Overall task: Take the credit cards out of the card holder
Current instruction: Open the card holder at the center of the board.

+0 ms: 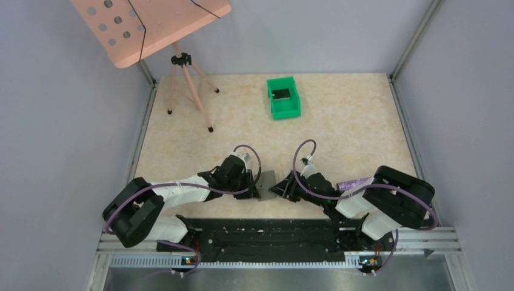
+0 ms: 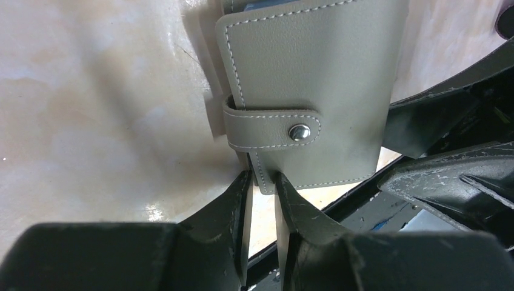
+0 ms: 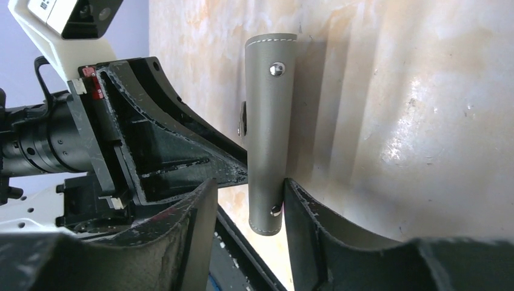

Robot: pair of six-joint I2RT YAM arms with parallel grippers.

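Lower centre of frame: left claw clamped on card holder edge; right claw apart, straddling its end.

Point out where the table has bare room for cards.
Bare: the table right of the green bin, and the middle strip between bin, tripod and card holder. Crowded: front centre, where left end effector and right end effector meet at the holder.

Mid worktop wide open. Far side: green bin centre, tripod left. Near edge tight: left gripper and right gripper flank card holder; purple cylinder by right arm.
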